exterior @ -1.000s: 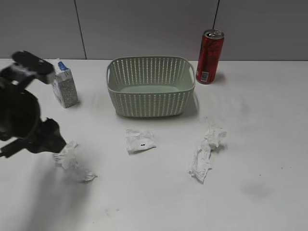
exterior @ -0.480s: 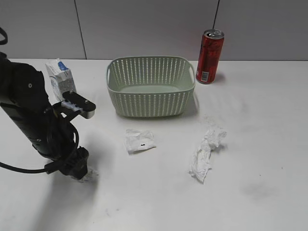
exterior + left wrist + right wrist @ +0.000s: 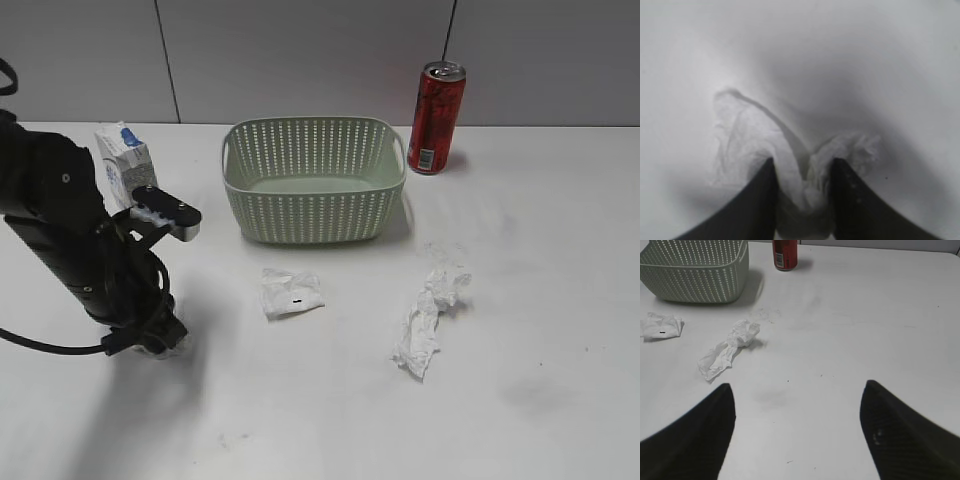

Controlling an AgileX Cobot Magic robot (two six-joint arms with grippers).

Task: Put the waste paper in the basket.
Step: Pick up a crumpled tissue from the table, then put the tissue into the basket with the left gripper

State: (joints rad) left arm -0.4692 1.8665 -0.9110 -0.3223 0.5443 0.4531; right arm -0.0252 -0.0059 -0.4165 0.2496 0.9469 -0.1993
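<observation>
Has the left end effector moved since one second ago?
Yes. The left end effector moved down and right, away from the tissue pack, onto the left waste paper.

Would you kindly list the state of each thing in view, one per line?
Left hand: closed on a twisted paper scrap on the table.
Right hand: open, empty.
Squarish wad: on the table.
Long scrap: on the table.
Basket: upright, empty.
Red can: upright.
Tissue pack: upright.
</observation>
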